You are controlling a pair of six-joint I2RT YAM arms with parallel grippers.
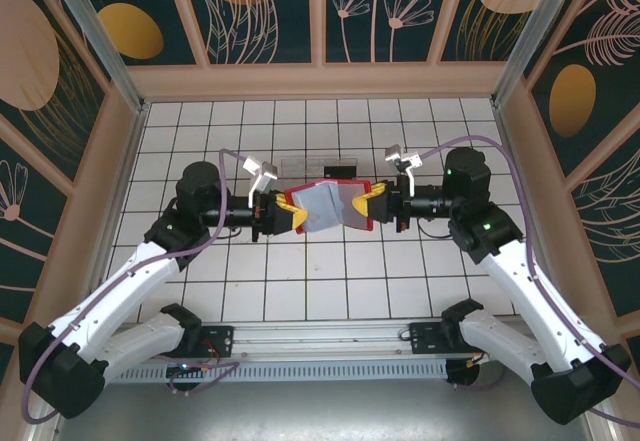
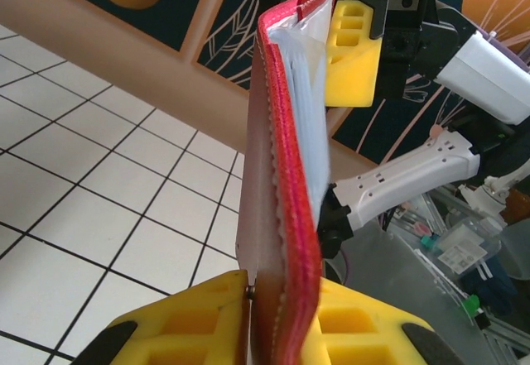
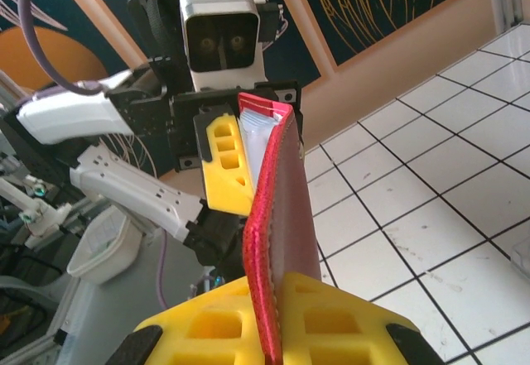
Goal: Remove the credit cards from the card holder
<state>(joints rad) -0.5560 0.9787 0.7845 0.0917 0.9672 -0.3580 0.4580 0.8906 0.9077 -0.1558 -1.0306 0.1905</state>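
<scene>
We see 2 claws, left gripper (image 1: 288,217) and right gripper (image 1: 373,205), each pinched nearly closed on opposite ends of the red card holder (image 1: 330,207), held spread open mid-frame above the tiled table (image 1: 300,291), grey pockets up.

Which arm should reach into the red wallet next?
Probably right. The left gripper pins the small red folding wallet by its wider, flatter grey side; the right gripper could let go and reach in.
</scene>
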